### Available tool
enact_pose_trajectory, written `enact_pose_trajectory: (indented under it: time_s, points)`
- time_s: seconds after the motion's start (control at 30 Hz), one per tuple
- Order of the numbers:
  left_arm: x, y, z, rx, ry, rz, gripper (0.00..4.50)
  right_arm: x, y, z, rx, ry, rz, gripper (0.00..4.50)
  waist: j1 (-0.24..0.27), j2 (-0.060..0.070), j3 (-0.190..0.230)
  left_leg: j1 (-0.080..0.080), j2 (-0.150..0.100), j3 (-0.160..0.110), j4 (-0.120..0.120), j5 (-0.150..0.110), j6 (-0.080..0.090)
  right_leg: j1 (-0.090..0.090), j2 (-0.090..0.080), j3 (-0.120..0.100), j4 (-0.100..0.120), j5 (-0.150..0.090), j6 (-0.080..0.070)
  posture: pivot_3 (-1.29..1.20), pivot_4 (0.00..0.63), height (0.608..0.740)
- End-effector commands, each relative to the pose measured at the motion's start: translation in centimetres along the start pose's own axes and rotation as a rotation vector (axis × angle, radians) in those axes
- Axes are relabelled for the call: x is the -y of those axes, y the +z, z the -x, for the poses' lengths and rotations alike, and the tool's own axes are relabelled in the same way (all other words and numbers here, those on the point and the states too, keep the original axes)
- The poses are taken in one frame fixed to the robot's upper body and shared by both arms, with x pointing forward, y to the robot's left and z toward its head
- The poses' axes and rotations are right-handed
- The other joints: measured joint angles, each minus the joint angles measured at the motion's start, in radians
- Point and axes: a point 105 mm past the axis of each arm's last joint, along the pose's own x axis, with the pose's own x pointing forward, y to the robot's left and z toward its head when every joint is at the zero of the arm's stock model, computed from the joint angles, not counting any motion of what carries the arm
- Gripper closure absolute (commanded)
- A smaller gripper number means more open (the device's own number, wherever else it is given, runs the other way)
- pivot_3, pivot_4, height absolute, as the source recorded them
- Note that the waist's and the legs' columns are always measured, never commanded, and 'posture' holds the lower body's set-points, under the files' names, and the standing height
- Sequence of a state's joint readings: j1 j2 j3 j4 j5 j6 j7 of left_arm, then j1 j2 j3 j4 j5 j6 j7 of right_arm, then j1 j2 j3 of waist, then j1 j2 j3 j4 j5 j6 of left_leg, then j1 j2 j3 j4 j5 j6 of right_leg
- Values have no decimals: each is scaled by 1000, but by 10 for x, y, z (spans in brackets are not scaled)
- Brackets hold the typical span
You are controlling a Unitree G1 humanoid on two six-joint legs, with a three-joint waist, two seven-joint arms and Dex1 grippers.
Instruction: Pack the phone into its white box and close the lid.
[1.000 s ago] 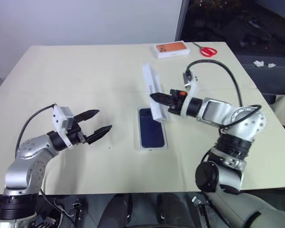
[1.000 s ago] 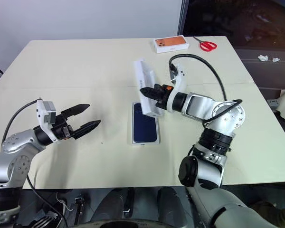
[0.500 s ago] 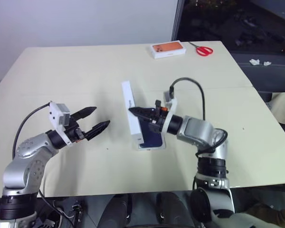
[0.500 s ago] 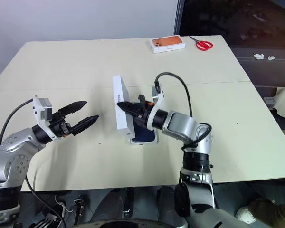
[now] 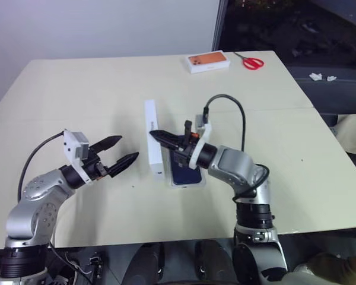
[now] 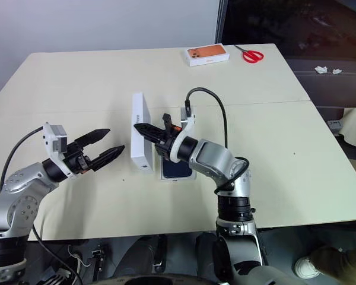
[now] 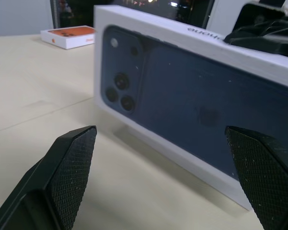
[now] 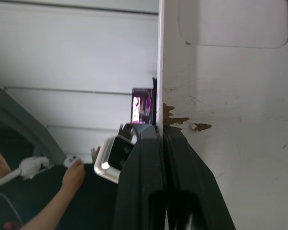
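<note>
Right hand (image 5: 156, 134): I see it pinched on the lid's wall.
Lid (image 5: 153, 140): on edge, just left of the white box (image 5: 187, 181).
Phone (image 5: 184, 171): lying in that box, mid bench (image 5: 95, 89).
Left hand (image 5: 120, 151): fingers spread, empty, facing the lid's printed top.

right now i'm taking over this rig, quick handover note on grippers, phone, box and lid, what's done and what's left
Right gripper: shut on the lid's wall, holding the lid on edge over the table, printed side facing the left gripper.
Left gripper: open, empty, beside the lid, apart from it.
Phone: lies in the white box at table centre, under the right arm.
Done: phone packed, lid picked up.
Left: turn the lid flat, lower it over the box, press it closed.
</note>
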State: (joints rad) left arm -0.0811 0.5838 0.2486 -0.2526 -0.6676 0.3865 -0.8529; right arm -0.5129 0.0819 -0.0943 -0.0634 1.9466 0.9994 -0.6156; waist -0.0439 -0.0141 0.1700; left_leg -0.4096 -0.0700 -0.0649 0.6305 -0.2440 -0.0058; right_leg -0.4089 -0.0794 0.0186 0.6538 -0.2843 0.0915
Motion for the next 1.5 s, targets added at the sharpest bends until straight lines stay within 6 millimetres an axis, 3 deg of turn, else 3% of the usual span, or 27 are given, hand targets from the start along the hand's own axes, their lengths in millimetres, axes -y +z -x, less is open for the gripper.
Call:
enact_pose_trajectory:
  time_s: [0.03,0.2,0.3,0.53,0.63,0.73,0.87,0.93,1.07,1.17,1.27,1.33,1.4,1.5]
  points:
    - [6,7,0,21,-24,-26,0,9,-6,5,-33,2,-15,4489,3,0,0,0,0,0,0,0,0,0,0,0,0,0,0,0,150,740]
    - [9,3,-2,15,-27,-22,0,24,-6,6,-47,-32,-41,4489,0,0,0,0,0,0,0,0,0,0,0,0,0,0,0,0,150,740]
    - [10,0,-3,11,-31,-13,0,30,-2,8,-30,-49,-48,3632,0,0,0,0,0,0,0,0,0,0,0,0,0,0,0,0,150,740]
    - [19,-16,-11,-6,-55,12,0,23,8,12,-10,-45,96,65,2,0,0,0,0,1,0,0,0,0,0,0,0,0,0,0,150,740]
    - [24,-21,-16,-5,-67,23,0,23,18,19,-5,-99,266,25,4,0,0,0,0,1,1,0,0,1,0,0,0,0,0,0,150,740]
    - [30,-27,-25,3,-82,39,0,11,46,32,46,-102,367,25,10,0,0,0,0,1,1,0,0,1,-1,0,-1,0,0,0,150,740]
    - [35,-30,-34,14,-95,44,0,-4,68,46,70,-102,481,25,23,0,0,0,0,1,1,0,1,2,-1,0,-1,0,0,0,150,740]
    - [36,-32,-38,18,-100,50,0,-10,79,58,65,-151,648,25,27,-1,0,0,0,1,1,0,1,2,-1,0,-2,0,0,0,150,740]
    - [34,-40,-47,22,-99,80,0,3,95,87,-2,-320,1003,25,36,0,0,0,-1,2,3,-1,3,4,-2,-1,-3,0,0,0,150,740]
    - [34,-46,-54,16,-105,98,0,22,98,106,-75,-410,1132,892,31,-1,0,0,-1,2,3,-2,4,5,-2,-1,-4,0,1,0,150,740]
    - [34,-47,-56,19,-112,108,0,26,102,111,-92,-433,1211,2433,26,-1,0,0,0,3,3,-2,4,3,-2,0,-4,0,1,0,150,740]
    - [36,-50,-66,20,-116,118,537,28,112,117,-69,-471,1248,3534,31,0,0,0,0,3,3,-2,4,3,-1,0,-3,0,1,0,150,740]
    - [40,-50,-75,27,-135,133,1388,28,117,119,-60,-488,1283,4500,35,0,0,0,0,3,4,-2,4,3,-1,-1,-3,0,1,0,150,740]
    - [43,-49,-83,32,-148,130,2865,32,119,119,-77,-514,1344,4500,36,-1,0,0,-1,3,5,-2,5,4,-2,0,-4,0,1,0,150,740]
